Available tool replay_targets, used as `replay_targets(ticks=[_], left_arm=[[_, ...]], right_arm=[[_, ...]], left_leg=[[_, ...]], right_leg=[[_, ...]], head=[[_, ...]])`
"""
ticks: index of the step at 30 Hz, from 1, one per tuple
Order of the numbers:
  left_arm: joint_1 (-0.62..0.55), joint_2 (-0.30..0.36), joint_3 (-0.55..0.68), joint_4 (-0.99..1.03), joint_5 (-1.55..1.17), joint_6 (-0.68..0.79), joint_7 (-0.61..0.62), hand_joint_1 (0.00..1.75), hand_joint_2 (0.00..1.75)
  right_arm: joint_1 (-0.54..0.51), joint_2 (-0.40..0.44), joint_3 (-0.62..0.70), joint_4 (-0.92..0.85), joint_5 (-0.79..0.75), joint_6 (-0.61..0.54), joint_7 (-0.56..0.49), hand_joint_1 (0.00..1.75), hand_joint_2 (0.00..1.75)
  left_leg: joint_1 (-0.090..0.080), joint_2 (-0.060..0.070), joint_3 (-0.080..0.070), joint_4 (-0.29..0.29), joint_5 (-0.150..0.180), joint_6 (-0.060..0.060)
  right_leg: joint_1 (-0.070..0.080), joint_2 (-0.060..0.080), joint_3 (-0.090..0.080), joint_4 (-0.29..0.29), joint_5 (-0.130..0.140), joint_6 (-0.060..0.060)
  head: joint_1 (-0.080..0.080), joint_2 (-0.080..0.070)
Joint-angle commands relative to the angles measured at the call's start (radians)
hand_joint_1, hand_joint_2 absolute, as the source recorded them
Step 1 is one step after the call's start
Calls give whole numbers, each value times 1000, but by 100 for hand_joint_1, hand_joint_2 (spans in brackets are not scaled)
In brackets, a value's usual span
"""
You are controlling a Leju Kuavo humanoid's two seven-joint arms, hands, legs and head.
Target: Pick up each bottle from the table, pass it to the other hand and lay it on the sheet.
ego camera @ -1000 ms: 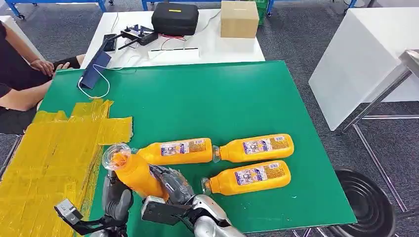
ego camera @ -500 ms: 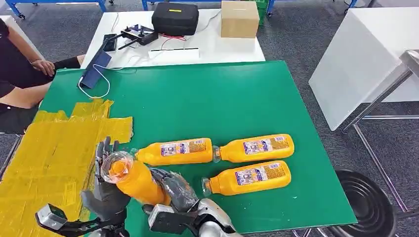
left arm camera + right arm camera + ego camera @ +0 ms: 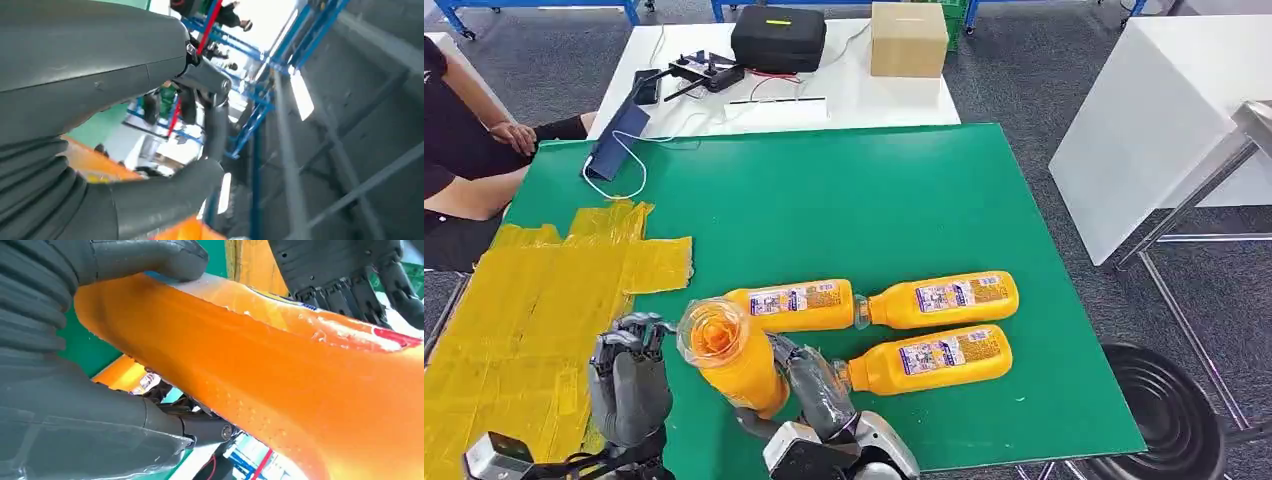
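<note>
My right hand [image 3: 812, 396] grips an orange bottle [image 3: 732, 362] by its lower body and holds it nearly upright above the green table's [image 3: 844, 200] near edge, clear cap toward me. My left hand [image 3: 629, 382] stands just left of that bottle, fingers curled and holding nothing, with a small gap between them. In the right wrist view the orange bottle [image 3: 280, 390] lies across my right hand [image 3: 75, 340], and my left hand's dark fingers [image 3: 345, 275] hover beside it. My left hand [image 3: 100, 100] is also seen from its wrist. Three more bottles [image 3: 789, 305] [image 3: 944, 298] [image 3: 934, 360] lie on the table. The yellow sheet [image 3: 524, 310] covers the table's left side.
A person's arm [image 3: 474, 150] rests at the table's far left corner. A blue tablet with a white cable [image 3: 614, 145] lies at the back left. Behind, a white table [image 3: 844, 95] carries a black case, a cardboard box and a controller. A black bin [image 3: 1164, 410] stands at lower right.
My right hand has swung the bottle rightward and more upright. My left hand, which was reaching round the bottle's neck, has dropped back and now stands apart from it.
</note>
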Motion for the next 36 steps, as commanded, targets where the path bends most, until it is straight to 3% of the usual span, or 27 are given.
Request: replay_targets(ticks=[1, 2, 3, 4, 5, 6, 17, 18, 24, 30, 36], left_arm=[[4, 11, -26, -45, -64, -20, -35, 175, 175], [6, 10, -27, -43, -61, -23, -35, 175, 175], [7, 10, -27, -43, -58, -25, -35, 110, 175], [10, 7, -19, -45, -42, -38, -35, 24, 175], [10, 7, -19, -45, -42, -38, -35, 24, 175], [11, 9, -18, -27, -41, -38, -35, 0, 0], [8, 36, -66, -31, -126, 23, -35, 0, 0], [5, 46, -84, -29, -143, 45, -35, 0, 175], [-55, 97, -195, 76, -295, 265, -35, 0, 175], [-91, 105, -202, 115, -313, 281, -35, 0, 175], [-91, 103, -197, 114, -318, 282, -35, 0, 175]], right_arm=[[37, 7, -2, -19, -10, 14, -1, 175, 175], [39, 7, -2, -21, -10, 15, -2, 175, 175], [40, 6, -2, -22, -10, 15, -2, 175, 175], [44, 3, -1, -30, -11, 17, -2, 175, 175], [44, 3, -1, -30, -11, 17, -2, 175, 175], [46, 2, -2, -33, -11, 16, -2, 175, 175], [38, 6, -13, -33, -8, 11, 5, 175, 175], [32, 7, -16, -35, -2, 6, 14, 175, 175], [-88, -1, 23, 32, 51, -20, 94, 175, 175], [-213, -3, 65, 97, 100, 14, 193, 175, 175], [-239, 3, 82, 120, 96, 34, 202, 175, 175]], left_leg=[[1, -1, 2, 0, -1, -1], [1, -1, 1, 0, -1, -1], [1, -1, 2, 0, -2, -2], [1, -1, 1, 0, -1, -1], [0, -1, 1, 0, 0, -1], [1, -2, 2, 0, -1, -2], [0, -1, 1, 0, 0, -1], [1, -2, 2, 0, -1, -1], [1, -1, 1, 0, 0, -1], [1, 1, 2, -1, 0, -2], [1, 0, 3, -1, 0, -2]], right_leg=[[1, -1, 2, 0, -1, -1], [1, 0, 1, 0, -1, 0], [1, 0, 2, 0, -2, -1], [1, -1, 2, 0, -1, -1], [0, -1, 1, 0, -1, 0], [1, -1, 3, 0, -2, -1], [0, -1, 1, 0, -1, 0], [1, -1, 2, 0, -1, -1], [0, -1, 2, -1, 0, -1], [1, 2, 2, -1, 1, -1], [1, 1, 3, -1, 0, -1]], head=[[0, 0], [0, 0], [0, 0], [0, 0], [0, 0], [0, 0], [0, 0], [0, 0], [0, 0], [0, 0], [0, 0]])
